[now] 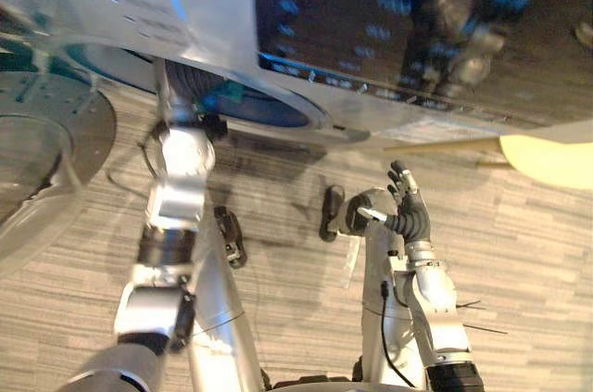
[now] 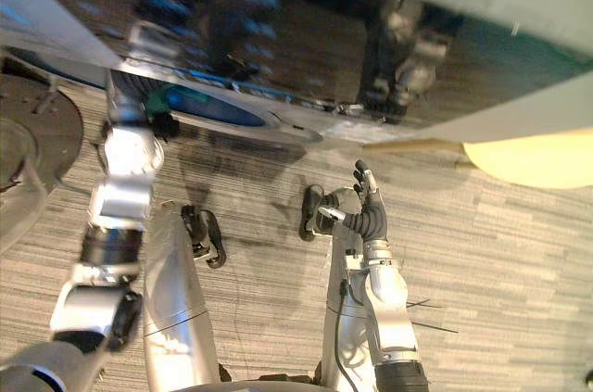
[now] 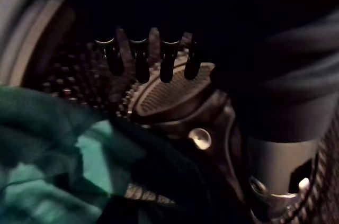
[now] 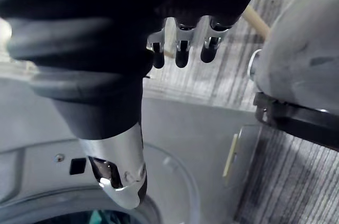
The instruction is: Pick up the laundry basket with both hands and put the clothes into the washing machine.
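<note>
Fingers (image 3: pixel 140 62) of the left hand (image 3: pixel 165 60) held straight and slightly spread inside the drum (image 3: pixel 74 75), clasping nothing, just by the drum paddle (image 3: pixel 169 94). Saw green clothes (image 3: pixel 58 176) heaped near them against the drum's lower wall, so judged the load already in the washing machine (image 1: pixel 208 3) and the hand open for letting go or nudging it deeper. Found the left arm entering through the round mouth at the machine's front edge. Held the right hand (image 1: pixel 408 211) loose over the striped floor (image 1: pixel 528 262), apart from the machine, fingers (image 4: pixel 181 49) relaxed and empty, likely parked clear of the work. Noted the open door (image 1: pixel 37 160) swung to the machine's left side, a pale rod (image 1: pixel 445 145) along its base, a yellow round thing (image 1: pixel 551 160) near its right corner. Judged only the mouth's rim and the door to crowd the arm's way out.
</note>
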